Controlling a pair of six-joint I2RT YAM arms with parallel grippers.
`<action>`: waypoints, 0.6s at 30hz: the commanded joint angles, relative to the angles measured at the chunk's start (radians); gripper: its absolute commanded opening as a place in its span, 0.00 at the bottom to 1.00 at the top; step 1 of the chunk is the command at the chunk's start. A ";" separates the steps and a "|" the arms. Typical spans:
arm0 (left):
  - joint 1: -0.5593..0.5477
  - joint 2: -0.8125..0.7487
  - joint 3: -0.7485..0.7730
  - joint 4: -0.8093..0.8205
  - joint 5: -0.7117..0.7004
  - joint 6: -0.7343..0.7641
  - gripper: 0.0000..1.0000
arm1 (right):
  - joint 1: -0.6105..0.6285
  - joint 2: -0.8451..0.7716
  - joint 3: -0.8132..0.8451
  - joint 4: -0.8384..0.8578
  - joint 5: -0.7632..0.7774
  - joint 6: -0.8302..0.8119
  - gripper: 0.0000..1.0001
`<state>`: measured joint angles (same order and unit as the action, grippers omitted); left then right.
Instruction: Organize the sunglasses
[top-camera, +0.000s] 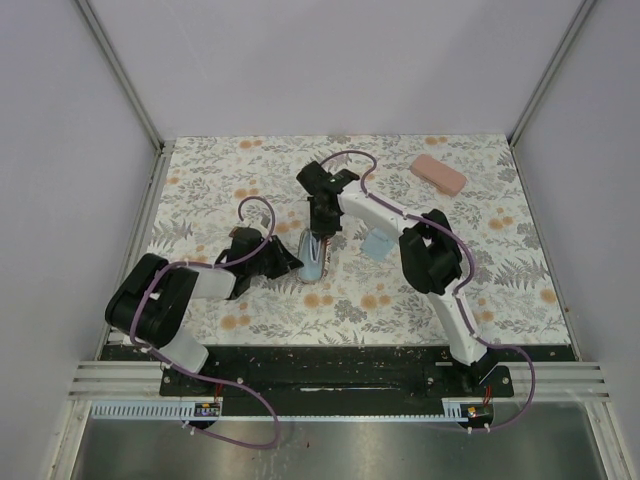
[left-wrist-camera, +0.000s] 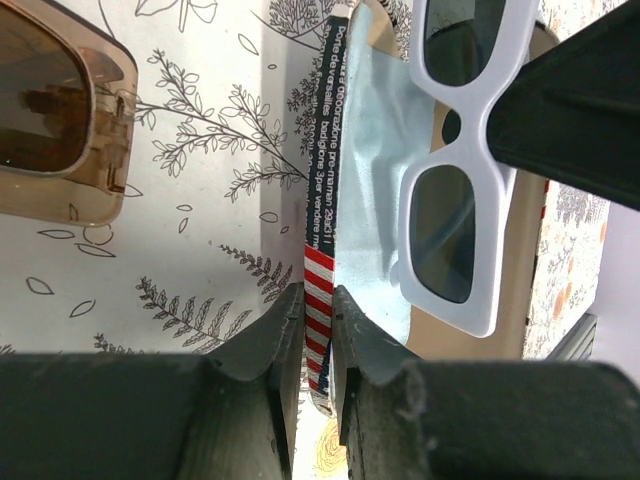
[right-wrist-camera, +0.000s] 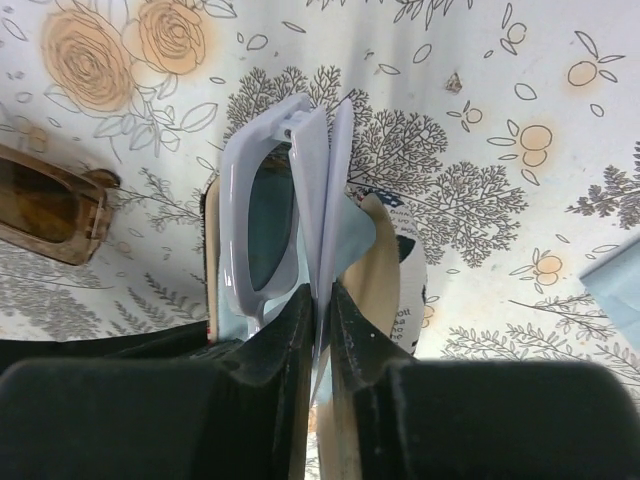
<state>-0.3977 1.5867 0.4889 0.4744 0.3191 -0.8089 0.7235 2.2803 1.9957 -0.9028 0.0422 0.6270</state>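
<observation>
The white sunglasses (right-wrist-camera: 262, 215) with dark lenses hang folded in my right gripper (right-wrist-camera: 322, 292), which is shut on their temples. They sit in the open mouth of the stars-and-stripes pouch (left-wrist-camera: 372, 200), partly inside it. My left gripper (left-wrist-camera: 318, 292) is shut on the pouch's striped edge (left-wrist-camera: 318, 262) and holds it open. The white sunglasses also show in the left wrist view (left-wrist-camera: 462, 150). The brown sunglasses (left-wrist-camera: 55, 130) lie on the floral mat just left of the pouch, also in the right wrist view (right-wrist-camera: 50, 205). From above, both grippers, left (top-camera: 290, 260) and right (top-camera: 320, 232), meet at the pouch (top-camera: 313, 262).
A pink oblong hard case (top-camera: 438, 173) lies at the back right of the mat. A small light-blue cloth (top-camera: 377, 246) lies just right of the pouch, under the right arm. Walls enclose the floral mat (top-camera: 500, 270) on three sides.
</observation>
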 joint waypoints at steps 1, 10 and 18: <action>-0.006 -0.048 -0.021 0.073 -0.044 -0.024 0.20 | 0.037 0.024 0.081 -0.093 0.070 -0.075 0.02; -0.061 -0.126 -0.041 0.044 -0.166 -0.056 0.19 | 0.059 0.019 0.114 -0.156 0.093 -0.056 0.03; -0.118 -0.166 -0.035 -0.008 -0.273 -0.052 0.19 | 0.059 -0.005 0.097 -0.157 0.093 -0.032 0.03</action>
<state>-0.4938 1.4616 0.4473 0.4305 0.1280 -0.8471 0.7799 2.3074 2.0663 -1.0458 0.0978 0.5808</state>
